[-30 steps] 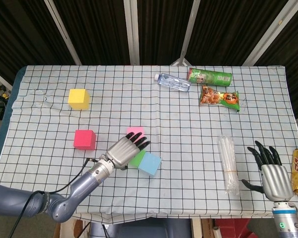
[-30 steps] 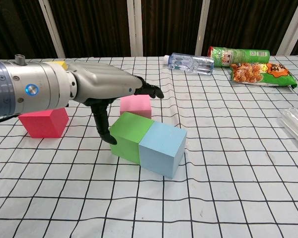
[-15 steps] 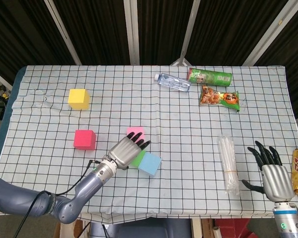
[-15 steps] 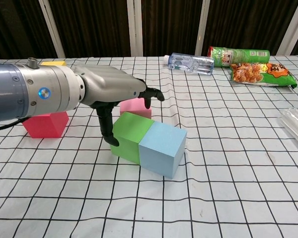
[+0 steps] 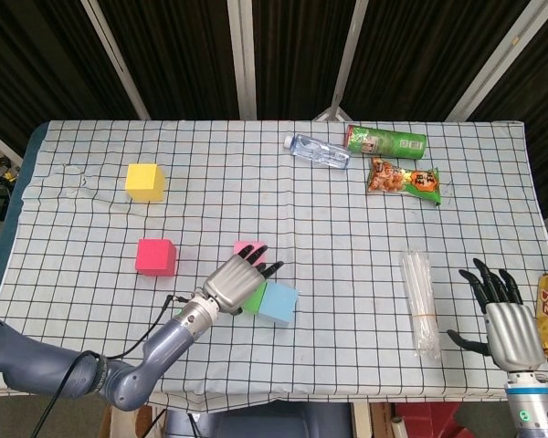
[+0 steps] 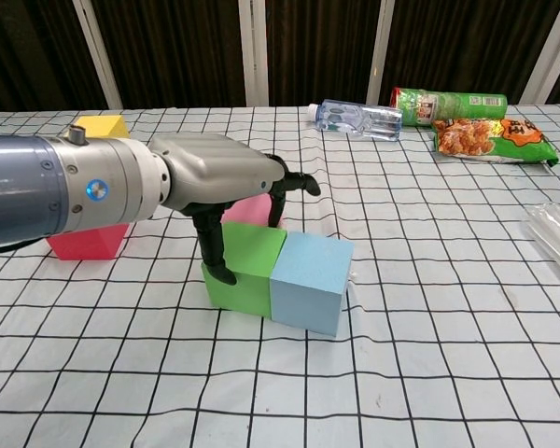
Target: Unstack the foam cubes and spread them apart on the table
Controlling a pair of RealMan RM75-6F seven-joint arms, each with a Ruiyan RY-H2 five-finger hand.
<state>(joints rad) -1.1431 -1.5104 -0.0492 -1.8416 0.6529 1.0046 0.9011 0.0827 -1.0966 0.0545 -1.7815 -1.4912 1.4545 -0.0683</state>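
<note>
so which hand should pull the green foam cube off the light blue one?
Left. The left hand already hangs over the green foam cube, thumb against its near side, beside the touching light blue foam cube. The right hand sits open at the table's far right edge.

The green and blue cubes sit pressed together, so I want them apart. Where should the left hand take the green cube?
Grip the green cube from above, across its front and back faces. Its right face butts against the blue cube, so no finger fits there. The left hand already hangs over it, thumb at its front-left face.
</note>
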